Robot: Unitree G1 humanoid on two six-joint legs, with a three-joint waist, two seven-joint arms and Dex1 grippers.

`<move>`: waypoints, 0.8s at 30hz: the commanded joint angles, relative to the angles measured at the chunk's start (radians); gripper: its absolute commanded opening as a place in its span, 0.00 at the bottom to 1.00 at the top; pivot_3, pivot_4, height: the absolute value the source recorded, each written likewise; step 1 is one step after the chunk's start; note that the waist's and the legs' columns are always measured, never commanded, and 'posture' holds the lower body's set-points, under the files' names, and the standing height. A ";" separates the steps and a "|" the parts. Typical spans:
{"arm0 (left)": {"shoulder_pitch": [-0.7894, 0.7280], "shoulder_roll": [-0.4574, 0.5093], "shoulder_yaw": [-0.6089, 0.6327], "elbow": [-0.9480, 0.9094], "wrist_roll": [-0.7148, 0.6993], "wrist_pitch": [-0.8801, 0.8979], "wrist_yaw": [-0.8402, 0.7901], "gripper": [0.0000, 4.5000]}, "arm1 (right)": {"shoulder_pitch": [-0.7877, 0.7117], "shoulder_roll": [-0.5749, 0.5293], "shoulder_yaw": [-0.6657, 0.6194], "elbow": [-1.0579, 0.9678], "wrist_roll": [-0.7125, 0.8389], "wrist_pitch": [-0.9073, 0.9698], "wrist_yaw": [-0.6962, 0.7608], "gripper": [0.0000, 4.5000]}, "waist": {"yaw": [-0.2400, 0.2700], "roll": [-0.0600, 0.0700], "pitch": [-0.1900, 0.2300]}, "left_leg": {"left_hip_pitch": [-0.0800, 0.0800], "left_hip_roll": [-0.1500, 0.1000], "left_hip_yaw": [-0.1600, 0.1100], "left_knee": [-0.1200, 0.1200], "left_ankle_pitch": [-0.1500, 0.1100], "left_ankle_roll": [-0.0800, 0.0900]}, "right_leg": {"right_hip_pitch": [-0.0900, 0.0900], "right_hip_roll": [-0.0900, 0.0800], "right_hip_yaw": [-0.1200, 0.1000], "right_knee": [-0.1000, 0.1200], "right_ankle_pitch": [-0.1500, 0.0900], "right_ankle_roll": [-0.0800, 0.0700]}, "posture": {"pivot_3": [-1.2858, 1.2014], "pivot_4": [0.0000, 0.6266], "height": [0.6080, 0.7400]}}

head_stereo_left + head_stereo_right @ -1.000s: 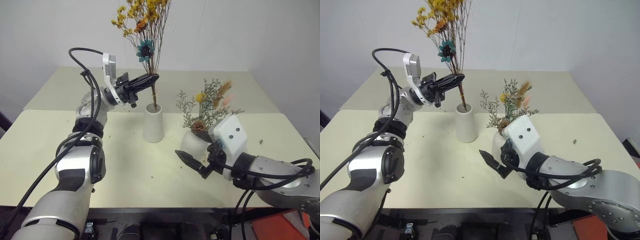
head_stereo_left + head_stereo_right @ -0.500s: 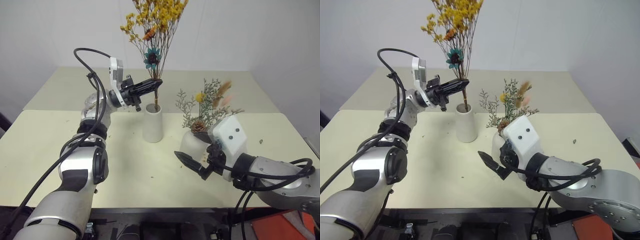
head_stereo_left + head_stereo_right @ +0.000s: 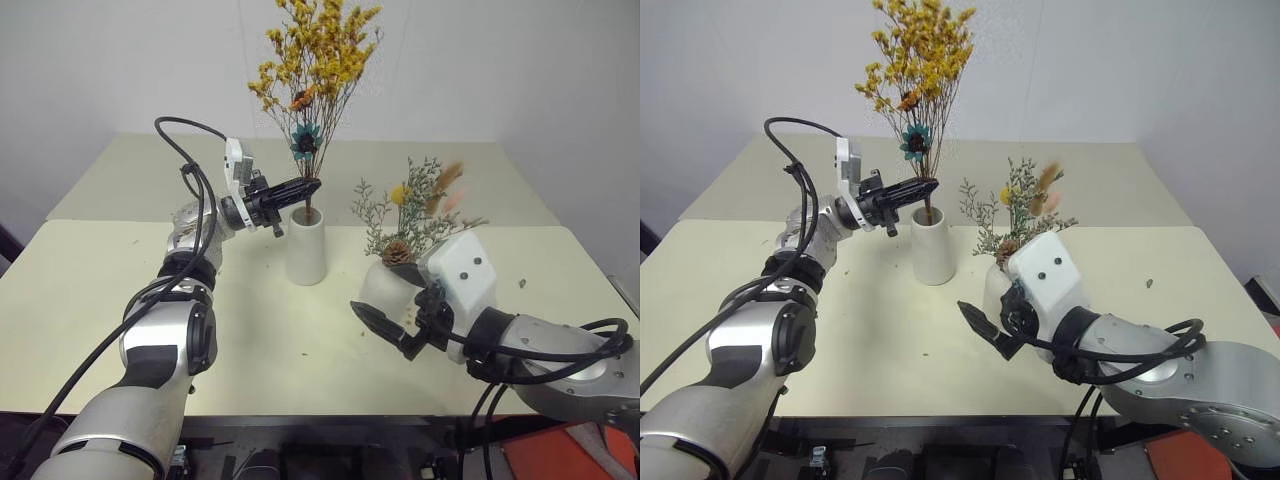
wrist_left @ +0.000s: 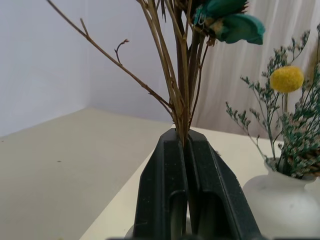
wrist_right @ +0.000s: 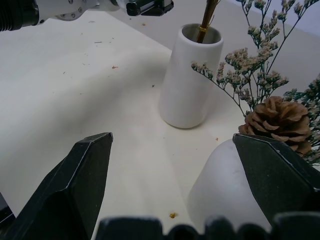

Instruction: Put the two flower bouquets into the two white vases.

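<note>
The yellow-orange bouquet (image 3: 318, 55) stands nearly upright, its brown stems (image 4: 182, 95) reaching down into the mouth of the tall white vase (image 3: 306, 248). Just above that mouth, my left gripper (image 3: 310, 186) is shut on the stems. The grey-green bouquet (image 3: 415, 215) with its pinecone (image 5: 277, 120) sits in the squat white vase (image 3: 381, 288). My right gripper (image 5: 172, 137) is open, well above the table in front of the squat vase (image 5: 225, 185). That vase lies partly between its two fingers; I cannot tell whether they touch it.
Both vases stand on a cream table (image 3: 90, 290); a second cream table (image 3: 130, 170) adjoins it at the back, against a white wall. Small crumbs (image 5: 172, 215) dot the tabletop. A red object (image 3: 560, 455) sits below the near right edge.
My left gripper has come down with the yellow-orange bouquet, sinking the stems deeper into the tall vase and bringing the bunch more upright. The right gripper has stayed put.
</note>
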 commanded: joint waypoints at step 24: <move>0.141 0.155 -0.031 -0.204 0.004 -0.020 -0.132 1.00 | 0.001 -0.008 0.002 -0.005 -0.022 -0.036 0.026 1.00 | -0.001 0.000 0.000 | 0.000 0.000 0.000 0.000 0.000 0.000 | 0.000 0.000 0.000 0.000 0.000 0.000 | 0.52 0.24 1.00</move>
